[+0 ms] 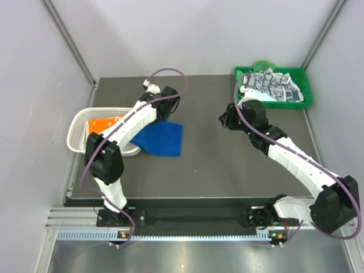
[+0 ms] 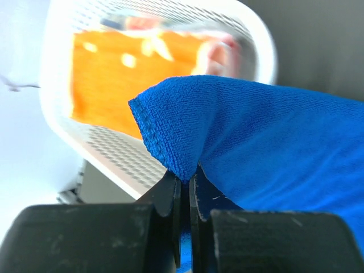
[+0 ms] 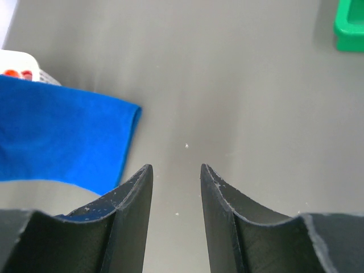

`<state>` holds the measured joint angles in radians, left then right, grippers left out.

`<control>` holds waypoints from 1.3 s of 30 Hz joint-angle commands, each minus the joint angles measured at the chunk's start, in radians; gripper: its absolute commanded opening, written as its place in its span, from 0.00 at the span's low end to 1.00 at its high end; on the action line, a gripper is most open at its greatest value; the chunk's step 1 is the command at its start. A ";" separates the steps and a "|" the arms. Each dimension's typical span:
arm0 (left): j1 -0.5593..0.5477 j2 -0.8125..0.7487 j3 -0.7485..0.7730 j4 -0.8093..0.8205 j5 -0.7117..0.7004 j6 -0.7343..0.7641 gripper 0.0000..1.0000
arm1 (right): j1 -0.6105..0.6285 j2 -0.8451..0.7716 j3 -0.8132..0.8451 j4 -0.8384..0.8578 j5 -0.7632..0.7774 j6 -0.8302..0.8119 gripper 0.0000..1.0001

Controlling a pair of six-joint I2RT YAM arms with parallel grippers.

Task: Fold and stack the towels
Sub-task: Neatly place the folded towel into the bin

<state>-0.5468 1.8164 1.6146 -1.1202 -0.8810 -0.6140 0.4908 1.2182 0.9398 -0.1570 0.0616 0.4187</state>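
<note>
A royal blue towel hangs folded from my left gripper above the dark table and the right edge of the white basket. My left gripper is shut on its far edge, and the left wrist view shows the blue towel pinched at a folded corner between my closed fingertips. An orange towel lies flat inside the basket. A blue-grey patterned towel sits crumpled in the green tray, with a bright green towel behind it. My right gripper stands open above bare table, right of the blue towel.
The white lattice basket stands at the table's left edge. The green plastic tray sits at the back right corner. Grey walls close in on both sides and behind.
</note>
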 commanded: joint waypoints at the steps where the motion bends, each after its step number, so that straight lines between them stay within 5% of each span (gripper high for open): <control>1: 0.057 -0.066 0.048 -0.061 -0.122 0.069 0.00 | 0.014 -0.031 0.068 0.010 -0.028 -0.014 0.40; 24: 0.341 -0.206 -0.044 0.287 -0.015 0.417 0.00 | 0.057 0.012 0.159 -0.004 -0.017 -0.012 0.38; 39: 0.455 -0.246 -0.122 0.390 0.051 0.477 0.00 | 0.086 0.040 0.174 -0.001 0.001 -0.015 0.38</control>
<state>-0.1146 1.6310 1.4971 -0.7925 -0.8257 -0.1669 0.5564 1.2533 1.0622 -0.1730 0.0494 0.4179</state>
